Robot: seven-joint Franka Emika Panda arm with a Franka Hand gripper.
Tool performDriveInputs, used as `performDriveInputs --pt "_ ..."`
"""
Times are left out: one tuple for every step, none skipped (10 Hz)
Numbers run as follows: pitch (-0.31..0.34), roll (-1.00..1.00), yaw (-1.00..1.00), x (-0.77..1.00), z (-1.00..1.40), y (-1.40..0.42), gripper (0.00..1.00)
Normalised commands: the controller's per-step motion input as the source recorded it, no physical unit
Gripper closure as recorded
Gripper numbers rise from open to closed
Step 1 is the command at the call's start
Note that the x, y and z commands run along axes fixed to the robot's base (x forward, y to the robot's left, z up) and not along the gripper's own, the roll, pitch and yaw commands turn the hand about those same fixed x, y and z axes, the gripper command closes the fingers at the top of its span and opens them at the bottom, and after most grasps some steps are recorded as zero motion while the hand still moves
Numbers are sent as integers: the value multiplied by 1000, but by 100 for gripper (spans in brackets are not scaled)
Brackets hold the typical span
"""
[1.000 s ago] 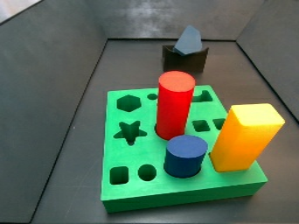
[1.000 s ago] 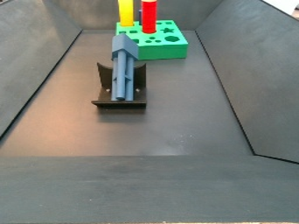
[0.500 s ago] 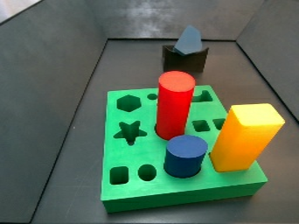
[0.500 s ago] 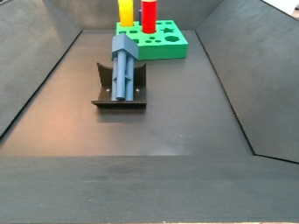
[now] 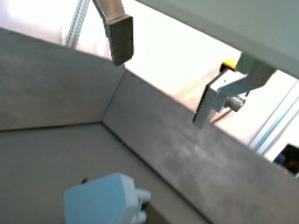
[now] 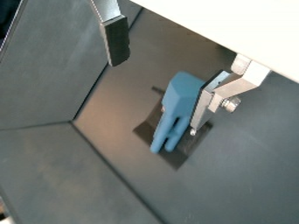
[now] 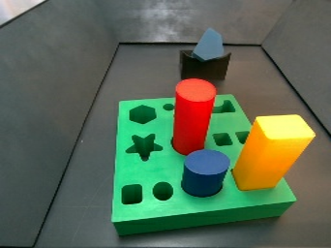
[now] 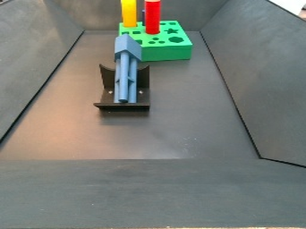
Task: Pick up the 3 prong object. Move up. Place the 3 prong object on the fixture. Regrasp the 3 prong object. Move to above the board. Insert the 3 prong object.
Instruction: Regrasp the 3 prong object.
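A: Start with the biggest thing. What is standing on the floor?

B: The green board [image 7: 195,179] is sitting at about 6 o'clock in a side view, with a red cylinder [image 7: 193,114], a yellow block [image 7: 269,151] and a dark-blue short cylinder [image 7: 204,172] standing in it. In a side view [image 8: 156,43] it is lying far back at 12 o'clock.

A: And the fixture?

B: The fixture [image 8: 121,92] is standing apart from the board, nearer the camera there. In a side view [image 7: 203,67] it is sitting beyond the board at 12 o'clock.

A: Where is the 3 prong object?

B: The 3 prong object [image 8: 125,63] is resting on the fixture. It is dull grey-blue and angular, with its long axis running from 12 to 6 o'clock in that view. In a side view [image 7: 208,42] its pointed end is aiming up.

A: What is the gripper doing?

B: The gripper [image 6: 163,63] is hanging above the piece with its jaws spread wide, gripping nothing. One finger [image 6: 115,41] is well clear of the piece; the other [image 6: 215,94] is not touching it either. The piece [image 5: 105,201] is also showing in a wrist view, below the gripper [image 5: 166,66].
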Motion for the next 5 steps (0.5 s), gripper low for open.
performDriveInputs --pt "208 709 272 383 -19 -66 0" --pt "182 604 278 417 -19 -69 0" --pt "130 397 280 482 -21 -71 0" --pt "96 275 274 521 -14 -58 0" --pt "48 194 257 546 -10 -56 0"
